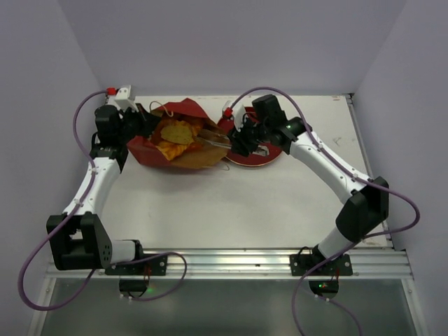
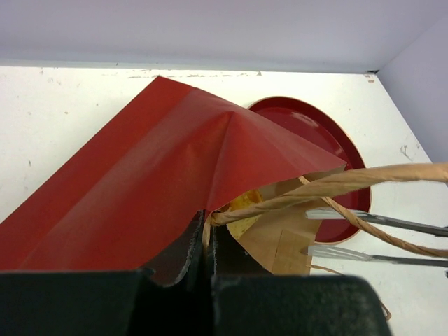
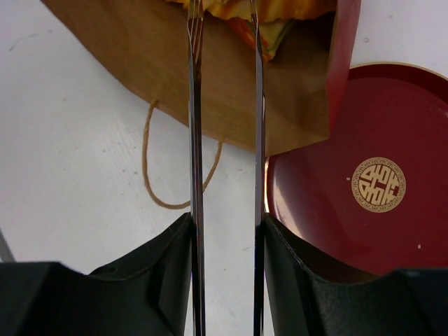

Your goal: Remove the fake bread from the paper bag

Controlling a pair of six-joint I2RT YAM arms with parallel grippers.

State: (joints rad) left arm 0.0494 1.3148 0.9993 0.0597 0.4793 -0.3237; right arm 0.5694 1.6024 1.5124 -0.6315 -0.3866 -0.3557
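Finds the left gripper (image 2: 208, 234) pinched tight on the top edge of the paper bag (image 2: 140, 189), with the red flap raised. Finds the right gripper (image 3: 224, 10) with long thin fingers (image 3: 194, 105) narrowly parted and tips inside the bag mouth at the fake bread (image 1: 175, 133); cannot tell whether gripping it. Records the bag held up tilted above the table (image 1: 231, 203), one corner over the rim of the red plate (image 3: 364, 182). Notes yellow-orange bread resting inside against the brown lining.

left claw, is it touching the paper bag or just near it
Touching. The left wrist view shows the left claw shut on the paper bag, with the bag's red edge pinched between the closed jaws.
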